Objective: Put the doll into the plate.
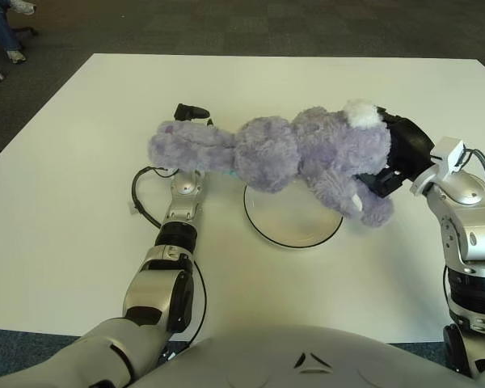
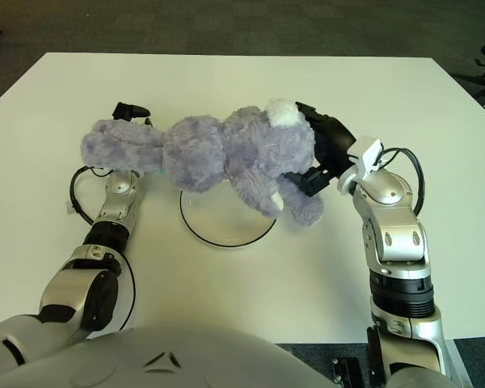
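A purple plush rabbit doll is held lying sideways just above the table, its middle over the far rim of the white, black-rimmed plate. My left hand is under the doll's ears at its left end, with dark fingers showing behind the plush. My right hand grips the doll's rump at its right end, with black fingers wrapped around it. The doll's leg and white tag hang by the plate's right rim. The plate also shows in the right eye view.
The white table spans the view. A black cable loops on the table beside my left forearm. Dark carpet lies beyond the far edge, with a person's feet at the top left.
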